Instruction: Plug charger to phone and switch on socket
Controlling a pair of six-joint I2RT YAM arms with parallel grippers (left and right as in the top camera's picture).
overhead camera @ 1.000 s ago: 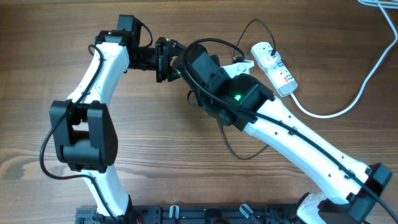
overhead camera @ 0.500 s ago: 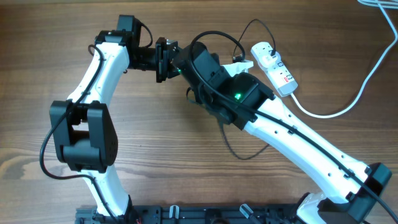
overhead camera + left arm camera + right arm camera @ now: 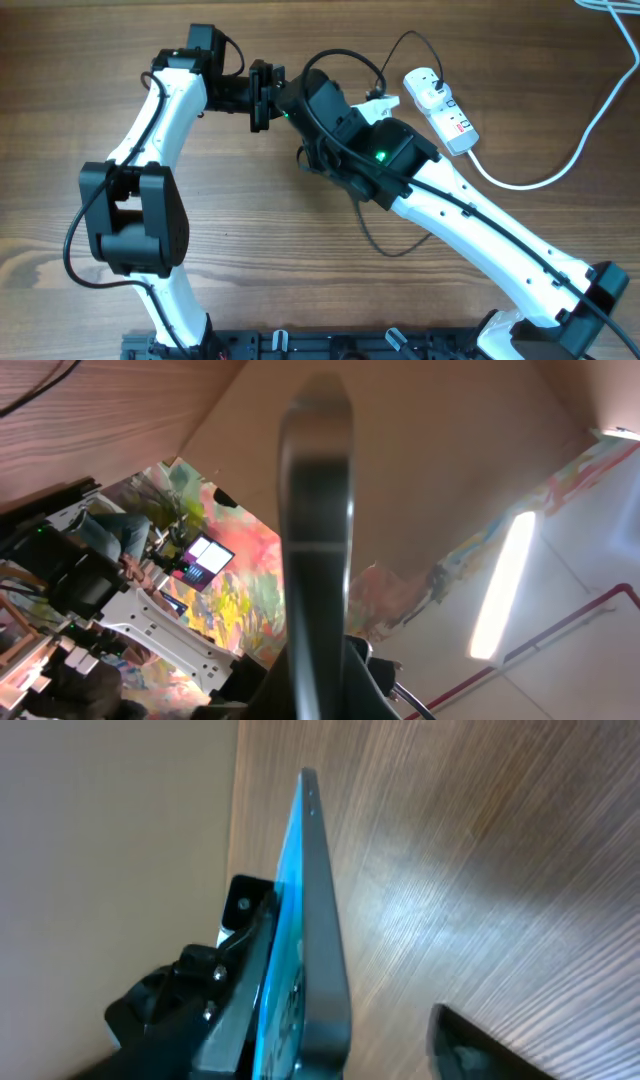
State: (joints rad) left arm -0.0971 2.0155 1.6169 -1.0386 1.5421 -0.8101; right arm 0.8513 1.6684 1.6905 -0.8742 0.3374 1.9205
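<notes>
Phone (image 3: pixel 318 900) held on edge for plugging.
Clamped by left gripper (image 3: pixel 266 95); right gripper (image 3: pixel 290 98) is opening.

The right arm (image 3: pixel 400 165) and looped charger (image 3: pixel 410 33) crowd the socket (image 3: pixel 445 110); bare table (image 3: pixel 540 90) lies beyond.

Wood table (image 3: pixel 300 275) w/ socket (image 3: pixel 447 112), charger cable (image 3: pixel 362 222) (black) on it.

Both arms wear smooth white shells between boxy black joint housings. On the left arm (image 3: pixel 160 110) a black cable loops beside the near joint, and the left gripper (image 3: pixel 264 96) is black. The right arm (image 3: pixel 480 235) carries a thin black cable and a glowing green light.
</notes>
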